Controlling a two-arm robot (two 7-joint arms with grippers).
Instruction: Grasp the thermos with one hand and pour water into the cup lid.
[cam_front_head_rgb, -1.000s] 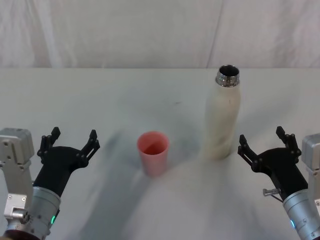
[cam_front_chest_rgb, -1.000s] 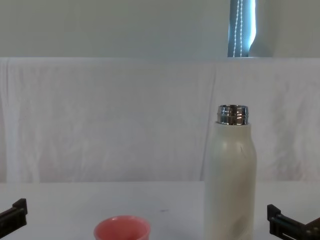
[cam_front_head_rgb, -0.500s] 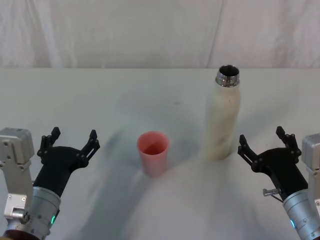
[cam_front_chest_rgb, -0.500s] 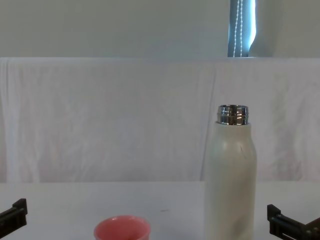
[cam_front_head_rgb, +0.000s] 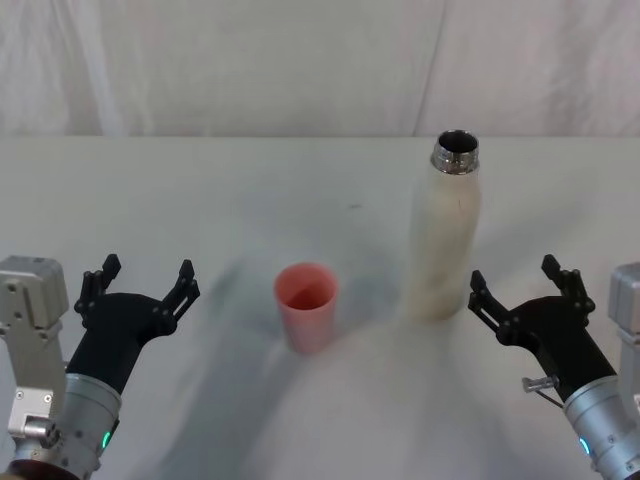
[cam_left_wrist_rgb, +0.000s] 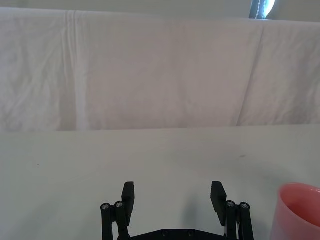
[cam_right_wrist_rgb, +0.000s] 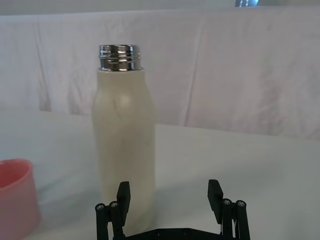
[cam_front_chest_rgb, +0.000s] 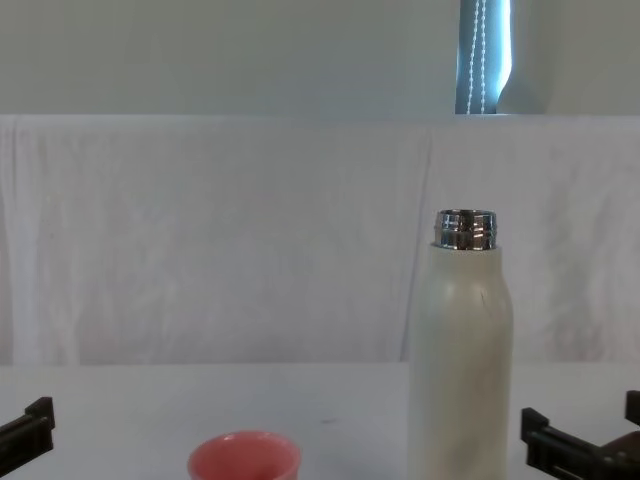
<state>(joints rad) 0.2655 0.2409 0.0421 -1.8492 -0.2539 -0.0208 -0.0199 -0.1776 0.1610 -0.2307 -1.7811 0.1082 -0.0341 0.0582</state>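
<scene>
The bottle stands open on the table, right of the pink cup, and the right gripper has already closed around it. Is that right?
Not quite. The bottle does stand open, right of the pink cup, but the head view shows the right gripper open beside it, its fingers not touching the bottle. The left gripper waits open, left of the cup.

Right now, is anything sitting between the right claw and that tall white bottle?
Nothing visible. The right gripper, fingers open, sits just right of the bottle with bare table between. The pink cup stands off to the bottle's left.
</scene>
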